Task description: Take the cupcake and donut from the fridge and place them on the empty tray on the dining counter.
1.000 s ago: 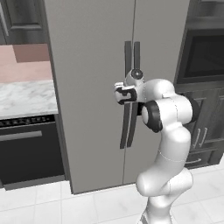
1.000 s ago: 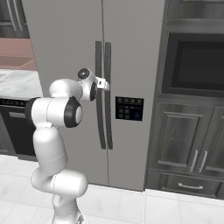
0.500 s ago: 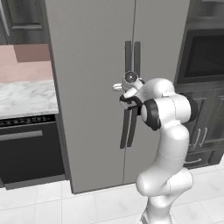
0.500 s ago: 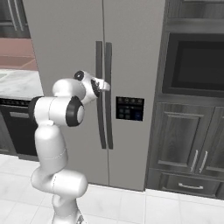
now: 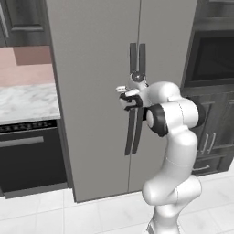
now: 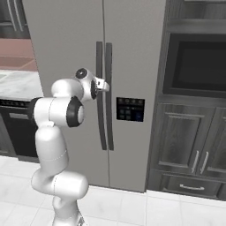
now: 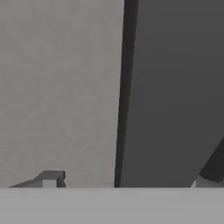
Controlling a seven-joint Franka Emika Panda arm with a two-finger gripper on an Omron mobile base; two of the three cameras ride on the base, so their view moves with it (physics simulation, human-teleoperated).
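Kitchen cabinets flank the fridge [image 5: 96, 91], whose two doors are shut (long dark handles [image 6: 105, 95] meet at the middle seam). Against those handles sits the claw [image 5: 122, 95], its fingers spread and grasping nothing.

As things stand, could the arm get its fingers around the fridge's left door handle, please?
Probably yes. The gripper is open and sits right at the left handle of the closed fridge, with nothing between them; the hand view shows a dark bar close ahead between the fingers.
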